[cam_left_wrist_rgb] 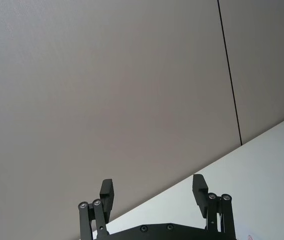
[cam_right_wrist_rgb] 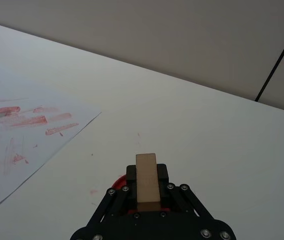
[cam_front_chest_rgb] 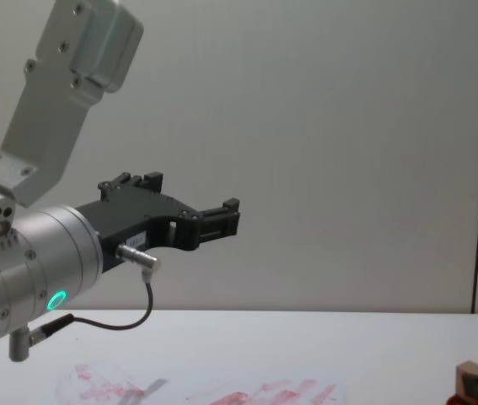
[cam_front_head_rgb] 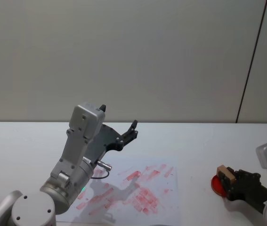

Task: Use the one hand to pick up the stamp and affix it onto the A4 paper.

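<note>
The stamp (cam_front_head_rgb: 224,174) is a small tan wooden block held between the fingers of my right gripper (cam_front_head_rgb: 228,179) at the table's right. In the right wrist view the stamp (cam_right_wrist_rgb: 147,186) stands between the black fingers of the right gripper (cam_right_wrist_rgb: 147,172), just above a low red pad (cam_right_wrist_rgb: 115,180). The A4 paper (cam_front_head_rgb: 138,190), white with red stamped marks, lies flat at centre, well left of the stamp. My left gripper (cam_front_head_rgb: 119,119) is raised above the paper's far edge, open and holding nothing; its open fingers also appear in the left wrist view (cam_left_wrist_rgb: 153,192).
The red pad (cam_front_head_rgb: 216,185) sits on the white table (cam_front_head_rgb: 204,141) right of the paper. A grey wall stands behind the table. The big left arm (cam_front_chest_rgb: 45,270) with its green ring and cable hangs over the paper's left part.
</note>
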Controlling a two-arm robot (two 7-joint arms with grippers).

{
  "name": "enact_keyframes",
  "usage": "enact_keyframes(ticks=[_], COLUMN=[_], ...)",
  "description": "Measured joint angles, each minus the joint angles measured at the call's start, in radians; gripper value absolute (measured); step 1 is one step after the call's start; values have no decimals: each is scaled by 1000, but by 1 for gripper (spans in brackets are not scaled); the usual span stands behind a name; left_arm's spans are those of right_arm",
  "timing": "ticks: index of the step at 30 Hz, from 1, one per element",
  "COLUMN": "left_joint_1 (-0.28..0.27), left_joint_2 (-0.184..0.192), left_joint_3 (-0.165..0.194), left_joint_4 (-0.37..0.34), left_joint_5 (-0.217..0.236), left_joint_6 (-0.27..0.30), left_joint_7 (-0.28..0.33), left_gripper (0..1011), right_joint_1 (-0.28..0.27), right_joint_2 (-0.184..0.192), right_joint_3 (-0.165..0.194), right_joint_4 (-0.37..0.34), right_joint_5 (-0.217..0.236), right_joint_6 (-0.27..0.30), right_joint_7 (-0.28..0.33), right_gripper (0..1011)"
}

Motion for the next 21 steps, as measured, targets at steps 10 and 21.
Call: enact_keyframes(ticks=[10, 21], left_joint_1=[0, 0], left_joint_2=[0, 0], left_joint_3=[0, 0], left_joint_4=[0, 0], left_joint_5=[0, 0], left_joint_6=[0, 0], left_joint_7=[0, 0], left_gripper=[1002, 1002], right_joint_1=[6, 6], right_joint_2=[-1, -1], right_joint_3=[2, 5], right_joint_4=[9, 0], right_joint_5=[0, 8], right_joint_6=[12, 5], right_joint_7=[3, -3], right_gripper=[409, 765])
